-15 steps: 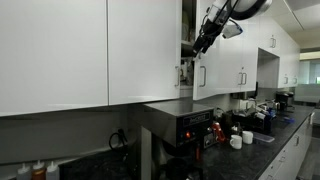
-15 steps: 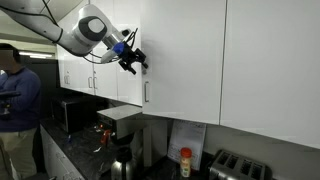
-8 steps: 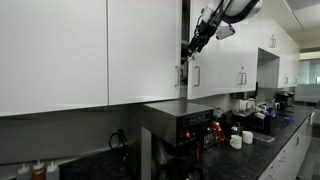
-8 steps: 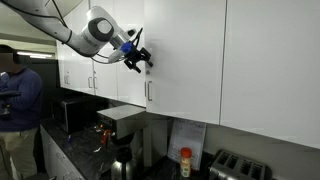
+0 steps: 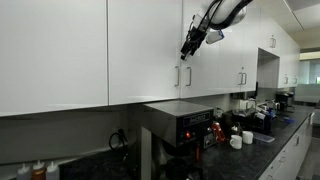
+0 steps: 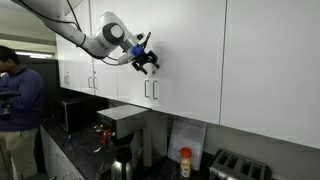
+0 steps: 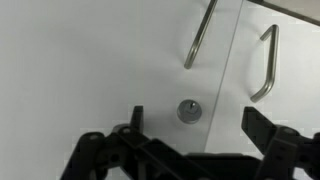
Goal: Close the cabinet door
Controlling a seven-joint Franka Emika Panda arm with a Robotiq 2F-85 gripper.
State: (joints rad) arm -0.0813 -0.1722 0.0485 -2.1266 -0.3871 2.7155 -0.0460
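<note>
The narrow white cabinet door (image 5: 197, 60) now lies flush with the neighbouring doors, its slim silver handle (image 5: 187, 76) beside the handle of the broad door next to it. It also shows in an exterior view (image 6: 131, 85). My gripper (image 5: 188, 47) (image 6: 150, 62) is open and empty, right at the door's face above the handles. In the wrist view the two black fingers of my gripper (image 7: 196, 135) stand wide apart before the white door panel (image 7: 100, 60), which has a small round silver disc (image 7: 188, 110), with two bar handles and the door seam above.
Broad white wall-cabinet doors (image 5: 60, 50) run along both sides. Below are a black appliance (image 5: 185, 125), a dark counter with mugs (image 5: 237, 140), a toaster (image 6: 240, 166) and a bottle (image 6: 185, 160). A person (image 6: 15, 100) stands at the far end.
The door has swung from ajar to flush with its neighbours; the dark gap is gone. My gripper has moved with it toward the cabinet front.
</note>
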